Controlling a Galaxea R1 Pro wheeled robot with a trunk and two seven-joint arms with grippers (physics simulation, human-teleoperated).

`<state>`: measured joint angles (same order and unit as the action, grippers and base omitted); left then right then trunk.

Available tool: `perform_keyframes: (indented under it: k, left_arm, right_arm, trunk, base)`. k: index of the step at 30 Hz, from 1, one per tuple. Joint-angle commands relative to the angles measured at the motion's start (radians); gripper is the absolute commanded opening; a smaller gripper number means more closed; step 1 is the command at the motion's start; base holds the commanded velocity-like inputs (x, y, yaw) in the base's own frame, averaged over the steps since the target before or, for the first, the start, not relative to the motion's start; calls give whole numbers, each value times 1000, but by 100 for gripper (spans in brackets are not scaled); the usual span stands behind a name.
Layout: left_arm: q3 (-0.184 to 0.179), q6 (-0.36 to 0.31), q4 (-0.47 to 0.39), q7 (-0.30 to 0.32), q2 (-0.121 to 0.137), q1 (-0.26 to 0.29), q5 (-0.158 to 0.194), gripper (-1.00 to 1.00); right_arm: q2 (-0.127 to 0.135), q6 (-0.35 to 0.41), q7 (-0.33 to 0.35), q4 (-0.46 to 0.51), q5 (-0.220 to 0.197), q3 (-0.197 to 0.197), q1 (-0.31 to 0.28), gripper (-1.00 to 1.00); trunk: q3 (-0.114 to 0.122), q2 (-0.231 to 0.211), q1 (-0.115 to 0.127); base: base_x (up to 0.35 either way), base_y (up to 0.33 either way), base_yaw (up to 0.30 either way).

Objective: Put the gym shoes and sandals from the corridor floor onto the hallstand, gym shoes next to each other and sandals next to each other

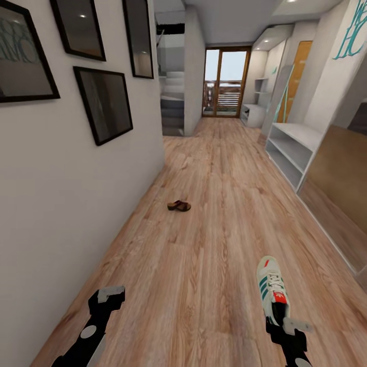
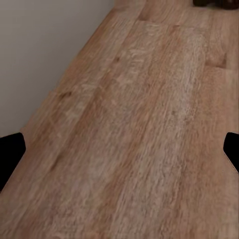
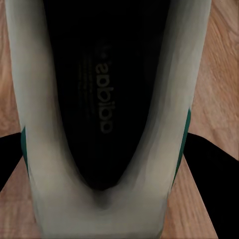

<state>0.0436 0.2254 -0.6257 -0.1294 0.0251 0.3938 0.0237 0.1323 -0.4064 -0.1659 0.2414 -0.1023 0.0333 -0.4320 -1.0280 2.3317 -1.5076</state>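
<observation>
Right gripper (image 1: 288,326) closed on heel of sneaker (image 1: 271,289), fingers (image 3: 206,164) either side of the collar; shoe points down the corridor above the floor (image 1: 204,244). Left gripper (image 1: 109,295) spread wide, empty. Sandal (image 1: 179,206) on planks ahead. Shoe rack (image 1: 293,148) against right wall.

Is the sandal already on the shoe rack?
No. In the head view the sandal lies on the floor near the left wall, apart from the rack.
</observation>
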Motion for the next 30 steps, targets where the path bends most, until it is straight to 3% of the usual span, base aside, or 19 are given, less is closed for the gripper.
perform_keyframes:
  k: [1,20,30]
  left_arm:
    - [-1,3,1,-3,0,0,2,100]
    - [-2,3,1,-3,0,0,2,100]
    - [-2,3,1,-3,0,0,2,100]
  right_arm:
    - [0,-5,3,-1,-10,-1,-1,-100]
    - [4,-5,-1,-2,-10,-1,-1,-100]
    - [3,-5,-1,-2,-10,-1,-1,-100]
  trunk:
    - [-1,0,0]
    - [-1,0,0]
    - [7,0,0]
  base:
    - [340,0,-6]
    - [340,0,-3]
    - [340,16,-172]
